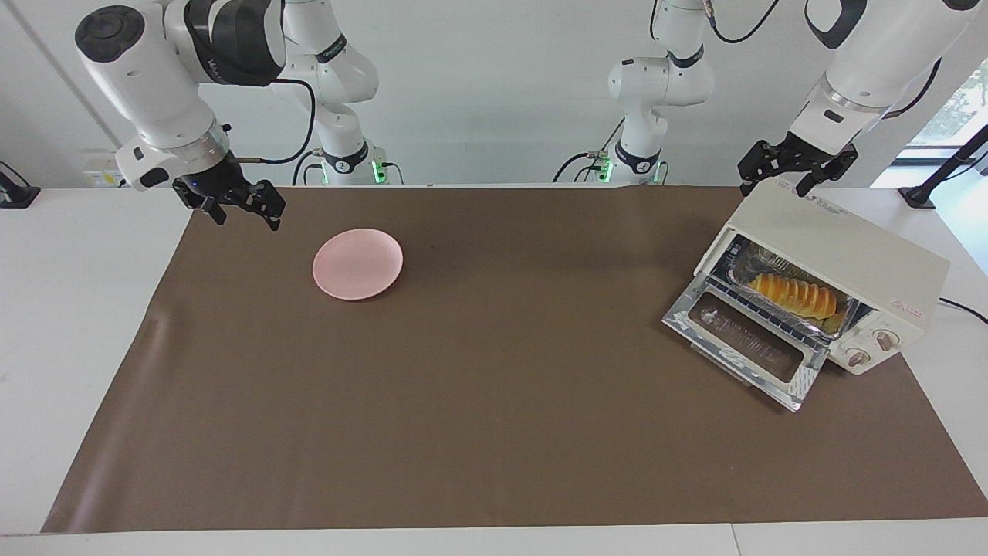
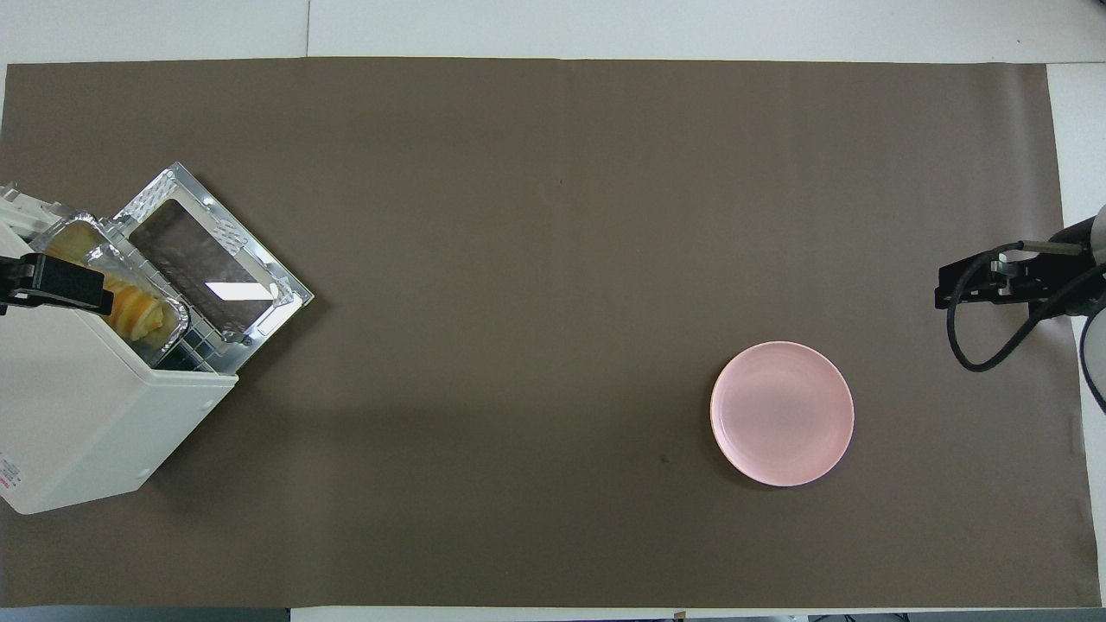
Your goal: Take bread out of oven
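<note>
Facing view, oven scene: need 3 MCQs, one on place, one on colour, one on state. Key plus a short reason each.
1. Where is the bread?
A. On the plate
B. In the foil tray inside the oven
C. On the brown mat

2. What colour is the plate?
A. Pink
B. Blue
C. Green

3. How does the oven door stand?
A. Shut
B. Taken off and lying on the plate
C. Folded down open

Key:
1 B: the loaf lies in the tray on the rack, within the oven cavity.
2 A: the round plate at the right arm's end of the table is pink and holds nothing.
3 C: the glass door lies flat in front of the oven, the inside exposed, while the left gripper hangs open above the oven top and the right gripper hangs open near the plate.
</note>
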Available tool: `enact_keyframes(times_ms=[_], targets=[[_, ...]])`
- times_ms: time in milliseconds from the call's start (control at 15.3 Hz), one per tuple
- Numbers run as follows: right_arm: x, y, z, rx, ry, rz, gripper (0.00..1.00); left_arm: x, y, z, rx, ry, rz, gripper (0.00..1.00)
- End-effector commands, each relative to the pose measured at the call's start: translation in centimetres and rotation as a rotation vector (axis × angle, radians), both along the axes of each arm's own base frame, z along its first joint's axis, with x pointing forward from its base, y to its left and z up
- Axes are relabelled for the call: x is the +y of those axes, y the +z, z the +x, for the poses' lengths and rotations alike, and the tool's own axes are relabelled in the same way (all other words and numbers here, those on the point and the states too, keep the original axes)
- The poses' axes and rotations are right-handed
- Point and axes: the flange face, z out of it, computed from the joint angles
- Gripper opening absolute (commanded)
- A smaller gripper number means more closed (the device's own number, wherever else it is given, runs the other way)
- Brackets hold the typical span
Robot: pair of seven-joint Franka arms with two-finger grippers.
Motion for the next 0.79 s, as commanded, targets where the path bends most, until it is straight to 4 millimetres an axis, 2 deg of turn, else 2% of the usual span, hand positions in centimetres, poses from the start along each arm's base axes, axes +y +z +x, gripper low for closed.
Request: enact_keyframes(times_ms=[0,197,393,524,721], targets=[[-0.4,0.2,-0.1,-0.002,0.000,0.008,1.00,-2.4,-1.3,3.3,0.036,0.008,0.015,1.00],[-0.6,0.3,-0.1,-0.006,-0.002,0.008,1.00,-2.9,-3.4,8.3,0.052,0.081,0.038,1.00],[-0.6,0.3,0.1,-0.015,-0.003,0.007,1.00,-2.6,-7.6,12.2,0.060,0.234,0.106,1.00],[-0.3,0.4,0.1,-0.018,-0.002,0.007,1.00,-2.4,-8.7,13.4,-0.010,0.354,0.126,1.00],[0.5,1.0,1.0,-0.086,0.013,0.003,1.00,-1.5,-12.7,13.7,-0.050,0.482,0.231,1.00]])
